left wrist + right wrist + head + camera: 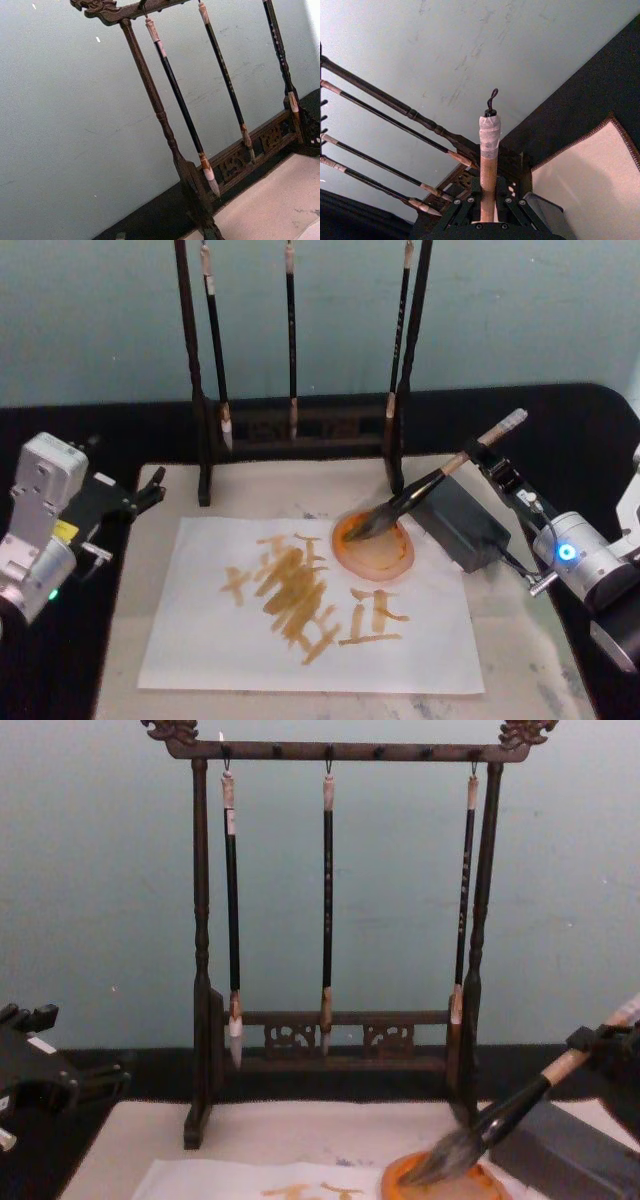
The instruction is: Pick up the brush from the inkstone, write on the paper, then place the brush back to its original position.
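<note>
The brush (440, 480) slants down to the left, its pale handle raised. Its dark bristles (445, 1160) rest in a round orange dish (378, 558). My right gripper (490, 462) is shut on the handle's upper part, above a dark grey inkstone block (462, 528). In the right wrist view the taped handle end and cord loop (490, 135) rise between my right gripper's fingers (465, 206). The paper (200, 640) lies flat with orange-yellow strokes (295, 595) across its middle. My left gripper (140, 495) is parked off the mat's left edge.
A wooden rack (340, 750) with three thin hanging brushes (327, 900) stands upright at the back of the beige mat (520, 660). The rack's right post (395, 450) is close behind the dish. A black table surface surrounds the mat.
</note>
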